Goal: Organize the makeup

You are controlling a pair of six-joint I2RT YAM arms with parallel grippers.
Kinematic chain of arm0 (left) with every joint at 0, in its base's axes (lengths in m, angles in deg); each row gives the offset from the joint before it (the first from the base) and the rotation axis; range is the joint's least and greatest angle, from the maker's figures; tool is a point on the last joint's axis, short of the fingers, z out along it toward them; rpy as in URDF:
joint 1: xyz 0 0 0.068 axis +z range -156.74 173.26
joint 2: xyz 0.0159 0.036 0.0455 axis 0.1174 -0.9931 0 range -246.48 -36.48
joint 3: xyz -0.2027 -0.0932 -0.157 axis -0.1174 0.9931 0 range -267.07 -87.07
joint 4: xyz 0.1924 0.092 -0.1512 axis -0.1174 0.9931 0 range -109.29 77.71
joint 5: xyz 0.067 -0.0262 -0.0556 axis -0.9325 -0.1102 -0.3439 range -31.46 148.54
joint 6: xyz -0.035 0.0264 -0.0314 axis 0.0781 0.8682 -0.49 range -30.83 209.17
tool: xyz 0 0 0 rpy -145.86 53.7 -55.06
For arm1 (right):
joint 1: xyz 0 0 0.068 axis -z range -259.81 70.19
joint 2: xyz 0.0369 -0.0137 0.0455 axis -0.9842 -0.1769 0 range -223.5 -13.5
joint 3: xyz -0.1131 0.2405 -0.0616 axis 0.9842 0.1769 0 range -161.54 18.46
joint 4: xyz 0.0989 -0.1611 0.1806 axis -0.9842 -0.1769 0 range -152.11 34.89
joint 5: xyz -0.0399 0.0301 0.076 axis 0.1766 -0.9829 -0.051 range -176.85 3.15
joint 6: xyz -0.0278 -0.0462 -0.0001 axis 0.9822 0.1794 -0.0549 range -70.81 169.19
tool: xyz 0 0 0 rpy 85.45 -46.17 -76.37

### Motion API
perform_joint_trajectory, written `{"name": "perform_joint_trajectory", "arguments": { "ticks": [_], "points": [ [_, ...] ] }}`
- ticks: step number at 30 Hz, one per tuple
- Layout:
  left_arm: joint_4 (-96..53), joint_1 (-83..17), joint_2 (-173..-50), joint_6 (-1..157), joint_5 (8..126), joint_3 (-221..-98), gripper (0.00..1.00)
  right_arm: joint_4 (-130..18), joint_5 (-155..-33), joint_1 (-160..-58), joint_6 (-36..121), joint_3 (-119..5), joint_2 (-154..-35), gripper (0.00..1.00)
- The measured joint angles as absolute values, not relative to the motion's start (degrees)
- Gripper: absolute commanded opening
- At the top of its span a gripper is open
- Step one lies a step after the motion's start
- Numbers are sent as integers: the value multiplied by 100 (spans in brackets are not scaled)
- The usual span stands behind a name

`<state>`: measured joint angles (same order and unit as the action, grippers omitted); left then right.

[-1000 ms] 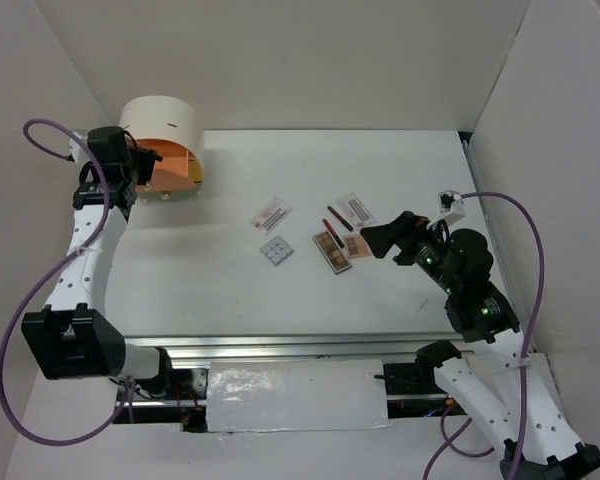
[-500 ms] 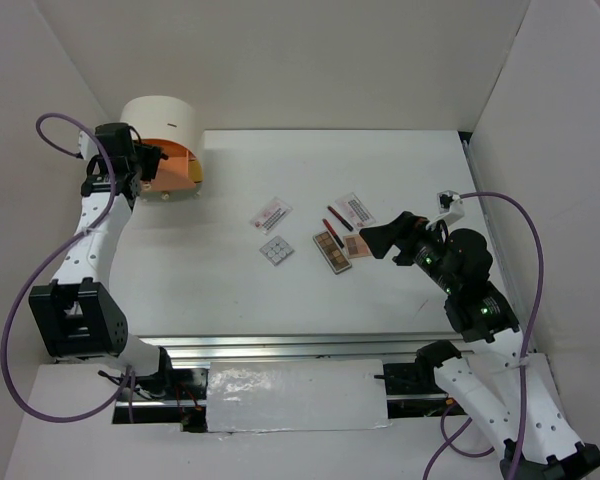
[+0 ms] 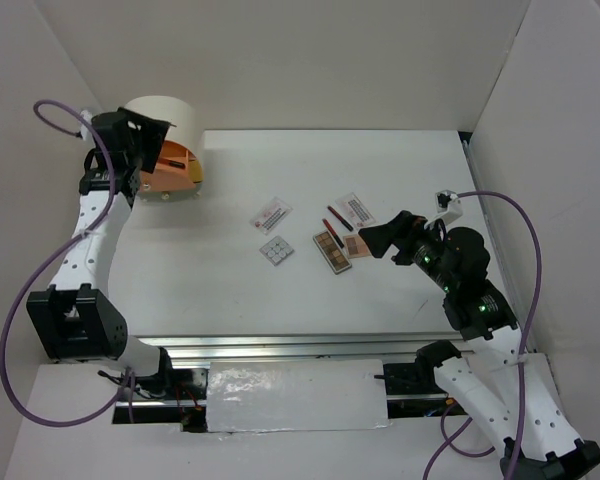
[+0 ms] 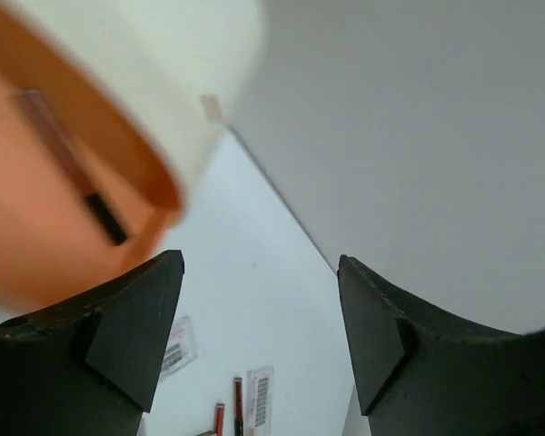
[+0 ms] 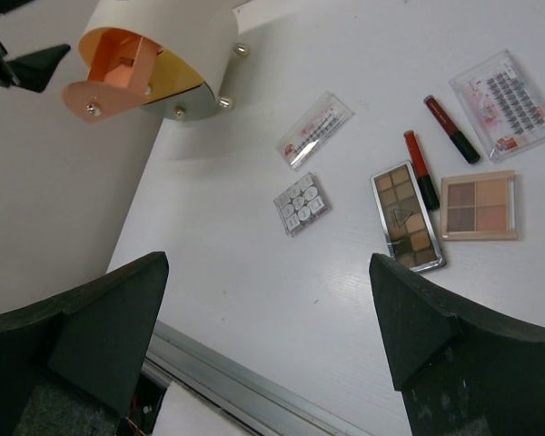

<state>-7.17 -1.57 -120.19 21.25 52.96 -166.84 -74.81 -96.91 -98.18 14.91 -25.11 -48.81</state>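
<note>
The makeup lies loose mid-table: a printed sachet [image 3: 271, 214], a white square palette [image 3: 276, 250], a long brown palette [image 3: 331, 251], a square brown palette [image 3: 356, 245], two red-and-black pencils [image 3: 338, 218] and a second sachet [image 3: 354, 209]. My right wrist view shows the same pieces: white palette [image 5: 302, 203], long palette [image 5: 407, 216], square palette [image 5: 477, 205], pencils [image 5: 421, 168]. My right gripper [image 3: 368, 241] [image 5: 269, 263] hangs open just right of the palettes, holding nothing. My left gripper [image 3: 152, 140] [image 4: 261, 263] stands open and empty beside the drawer box.
The rounded cream drawer box [image 3: 165, 118] sits at the back left corner, its orange drawer [image 3: 176, 170] [image 4: 36, 200] swung out toward the table. White walls close in the back and both sides. A metal rail [image 3: 280, 348] runs along the near edge.
My left gripper's jaws have spread apart, and it has lifted slightly back from the orange drawer. The right arm and the makeup have not moved.
</note>
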Motion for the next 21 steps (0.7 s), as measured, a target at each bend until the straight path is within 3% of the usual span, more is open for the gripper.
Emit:
{"name": "perform_joint_trajectory", "arguments": {
  "ticks": [4, 7, 9, 15, 21],
  "points": [
    [-514, -957, -12642, 3163, 5394, -18175, 89, -7483, -9597, -9820, 1467, -2511, -4918, 100],
    [-307, -1897, -13404, 3965, 5370, -19451, 100, -7496, -9339, -9818, 1351, -2511, -4877, 100],
    [-110, -2605, -13933, 4339, 5267, -20006, 99, -7575, -9007, -9818, 1203, -2509, -4816, 100],
    [636, -4046, -15358, 4599, 4931, -20155, 97, -8030, -7853, -9814, 778, -2509, -4315, 100],
    [1147, -4483, -16281, 4549, 4690, -20011, 94, -8139, -7724, -9792, 774, -2509, -3983, 100]
  ]
}}
